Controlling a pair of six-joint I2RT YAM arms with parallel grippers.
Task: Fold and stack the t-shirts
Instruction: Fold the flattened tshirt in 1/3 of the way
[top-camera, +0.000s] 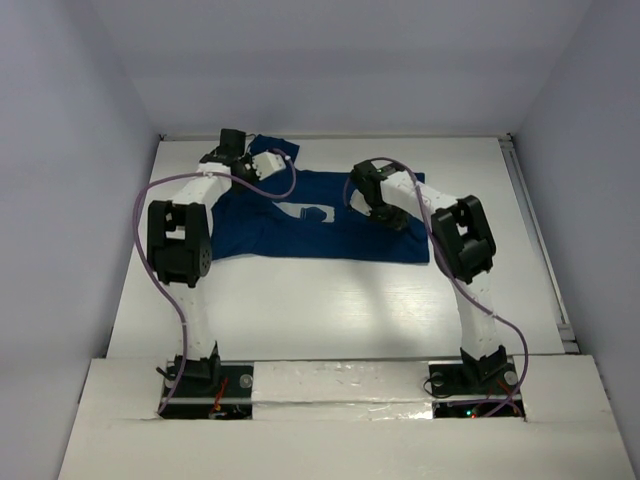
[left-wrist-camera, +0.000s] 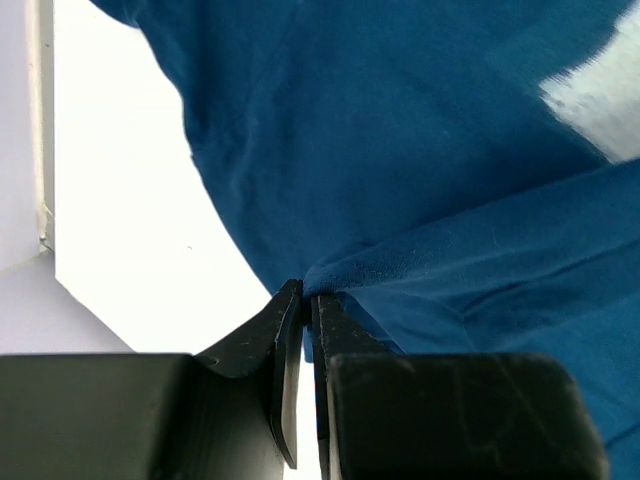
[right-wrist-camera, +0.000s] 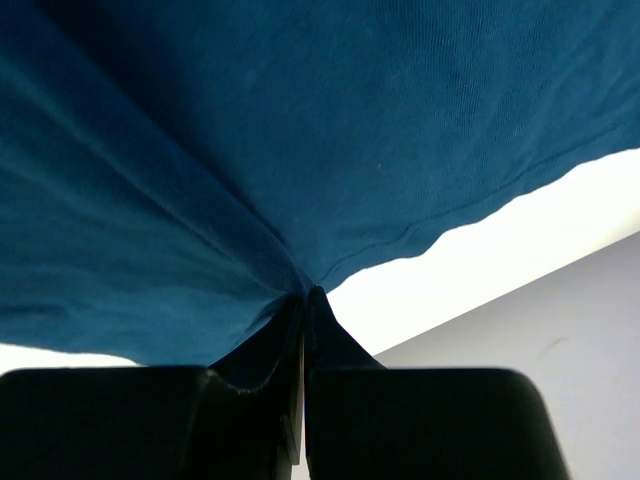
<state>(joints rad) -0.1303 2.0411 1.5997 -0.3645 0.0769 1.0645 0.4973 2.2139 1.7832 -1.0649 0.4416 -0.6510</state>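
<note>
A dark navy t-shirt (top-camera: 290, 238) lies spread across the back middle of the white table, with a small white graphic (top-camera: 305, 212) on its chest. My left gripper (top-camera: 228, 152) is at the shirt's upper left part. In the left wrist view this left gripper (left-wrist-camera: 308, 292) is shut on a raised fold of the t-shirt (left-wrist-camera: 400, 150), and the white graphic (left-wrist-camera: 600, 100) shows at the upper right. My right gripper (top-camera: 372, 200) is over the shirt's right half. In the right wrist view the right gripper (right-wrist-camera: 305, 296) pinches the t-shirt (right-wrist-camera: 250, 130) beside a hemmed edge.
The white table (top-camera: 330, 310) is walled by grey panels on the left, back and right. Purple cables (top-camera: 150, 270) loop off both arms. A rail (top-camera: 535, 230) runs along the table's right edge. Bare table shows between the shirt and the arm bases.
</note>
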